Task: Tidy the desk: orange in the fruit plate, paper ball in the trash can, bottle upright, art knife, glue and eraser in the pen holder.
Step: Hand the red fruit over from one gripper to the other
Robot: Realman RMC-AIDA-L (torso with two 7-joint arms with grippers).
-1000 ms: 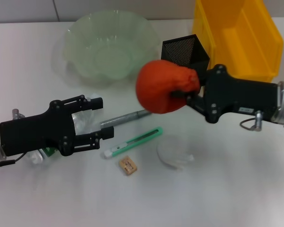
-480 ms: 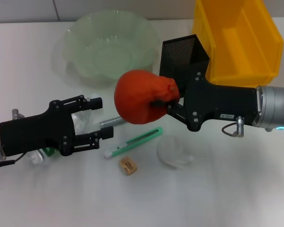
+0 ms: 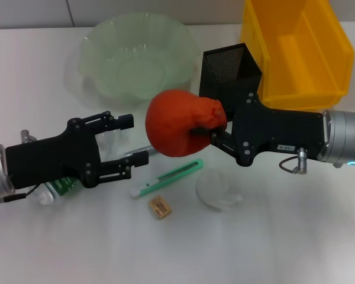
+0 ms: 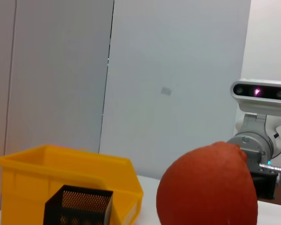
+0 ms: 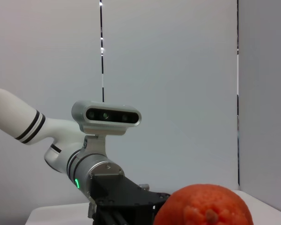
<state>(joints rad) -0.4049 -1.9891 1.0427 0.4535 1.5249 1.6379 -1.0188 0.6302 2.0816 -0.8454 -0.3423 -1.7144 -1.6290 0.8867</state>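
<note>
Orange, round and dimpled (image 3: 180,131), sat clamped in my right pincer (image 3: 208,131) above mid-worktop, having travelled leftward; left pincer (image 3: 130,141) gaped empty.

The orange (image 3: 182,123) has a matt, dimpled peel, puckered at its stem end. The fruit plate (image 3: 137,56) at eleven o'clock looks like pale green translucent glass or plastic with a glossy scalloped rim. The pen holder (image 3: 229,68) is black wire mesh, matt. The bin (image 3: 296,47) at one o'clock is smooth yellow plastic with a slight sheen. Both hands, right hand (image 3: 216,131) and left hand (image 3: 130,140), are matt black, their wrists brushed metal. The counter (image 3: 272,248) is smooth, matt white.
</note>
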